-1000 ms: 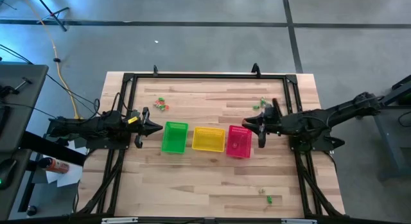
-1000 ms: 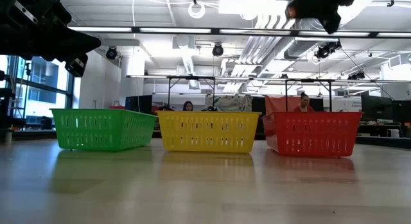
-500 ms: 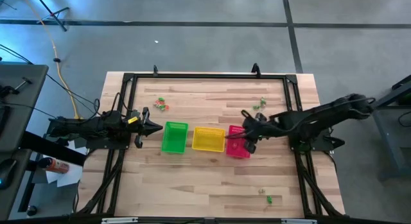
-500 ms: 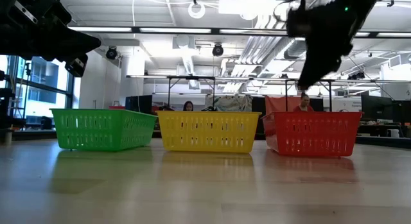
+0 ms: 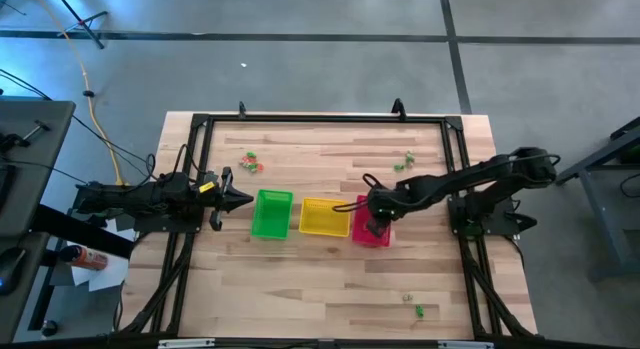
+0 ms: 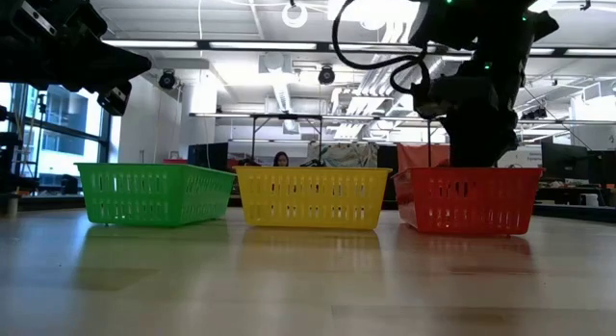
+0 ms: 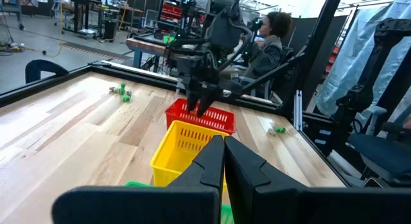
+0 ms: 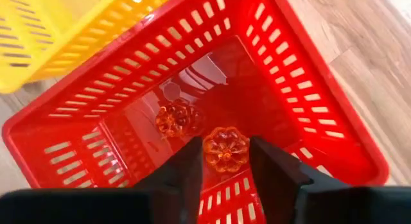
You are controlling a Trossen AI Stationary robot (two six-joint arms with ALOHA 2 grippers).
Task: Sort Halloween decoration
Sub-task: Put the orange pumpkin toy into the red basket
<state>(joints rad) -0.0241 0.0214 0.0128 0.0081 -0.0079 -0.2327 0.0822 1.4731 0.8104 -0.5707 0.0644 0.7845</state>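
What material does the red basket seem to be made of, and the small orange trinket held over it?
The red basket looks like glossy moulded plastic: thin slotted walls and a floor that reflects light. The orange trinket between the right end effector's fingers seems translucent plastic or resin, since it glows and shows facets; glass cannot be excluded.

Pale wooden plank surface [image 5: 330, 274] carrying three baskets in a row: green basket [image 5: 271, 214], yellow basket [image 5: 324, 217], pink basket [image 5: 371, 227]. Small trinkets scattered near far-left [image 5: 251, 163], far-right [image 5: 405, 162], near-right [image 5: 417, 308].
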